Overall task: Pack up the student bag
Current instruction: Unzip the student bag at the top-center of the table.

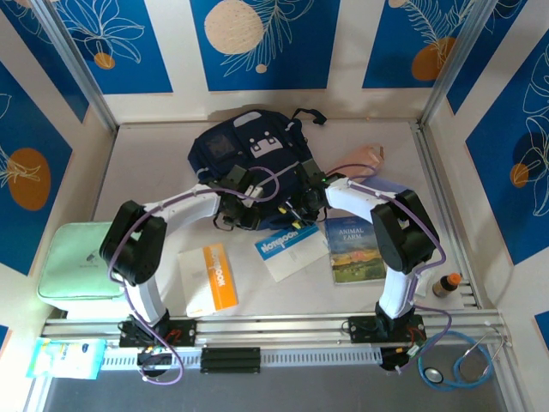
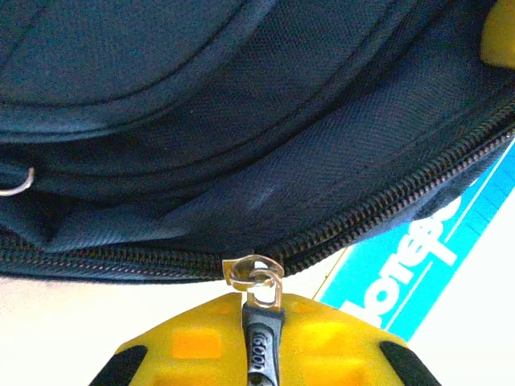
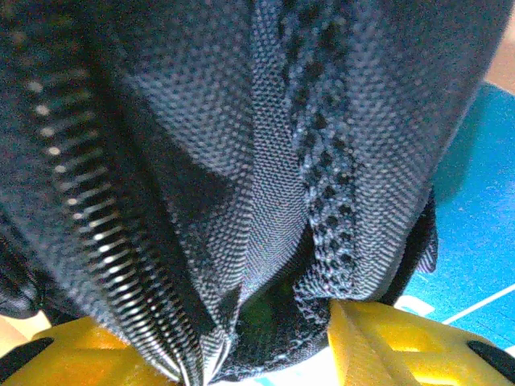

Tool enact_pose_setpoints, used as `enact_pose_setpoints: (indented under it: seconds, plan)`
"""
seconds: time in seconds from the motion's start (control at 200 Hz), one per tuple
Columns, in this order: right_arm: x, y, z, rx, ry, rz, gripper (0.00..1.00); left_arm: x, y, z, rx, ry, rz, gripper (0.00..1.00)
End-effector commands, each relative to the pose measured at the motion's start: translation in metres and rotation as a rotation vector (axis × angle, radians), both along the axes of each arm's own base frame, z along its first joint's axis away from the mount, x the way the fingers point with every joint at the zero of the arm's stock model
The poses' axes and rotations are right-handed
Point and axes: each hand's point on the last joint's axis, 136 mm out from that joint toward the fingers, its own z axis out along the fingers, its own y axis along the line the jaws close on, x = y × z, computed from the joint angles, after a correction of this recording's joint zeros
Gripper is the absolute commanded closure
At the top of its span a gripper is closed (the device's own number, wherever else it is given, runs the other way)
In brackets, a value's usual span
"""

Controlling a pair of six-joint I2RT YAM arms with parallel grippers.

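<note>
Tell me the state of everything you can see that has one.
bag: lying flat, patch up
left hand: shut on the pull
right hand: fingers either side of bunched bag fabric, grip unclear
orange notebook: closed, flat
blue notebook: closed, flat
Animal Farm: closed, flat

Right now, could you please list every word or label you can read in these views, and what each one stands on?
"ANIMAL FARM": cover of the green-and-blue paperback book
"NOTEBOOK": blue band of the blue-and-white notebook
Too blurred: vertical lettering on the orange-and-white notebook
Unreadable: embossed letters on the black rubber zipper pull
Too small: mark on the mint green pouch
</note>
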Motion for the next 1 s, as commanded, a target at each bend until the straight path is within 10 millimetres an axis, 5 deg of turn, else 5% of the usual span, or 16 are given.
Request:
enact_pose_setpoints:
  seconds: [0.0, 0.3, 0.645, 0.99]
  plan:
    - [0.004, -0.012, -0.009, -0.077, -0.009, -0.008, 0.52, -0.004, 0.027, 0.012, 0.076, -0.009, -0.006, 1.00]
    - [0.003, -0.018, -0.007, -0.114, -0.024, -0.005, 0.53, 0.013, 0.084, -0.006, 0.310, -0.018, 0.094, 1.00]
    - [0.001, -0.026, -0.006, -0.158, -0.051, 0.011, 0.55, 0.062, 0.130, -0.020, 0.357, -0.017, 0.205, 1.00]
    - [0.010, 0.008, 0.008, -0.049, -0.122, 0.115, 0.57, 0.116, 0.172, -0.007, 0.334, -0.078, 0.354, 0.98]
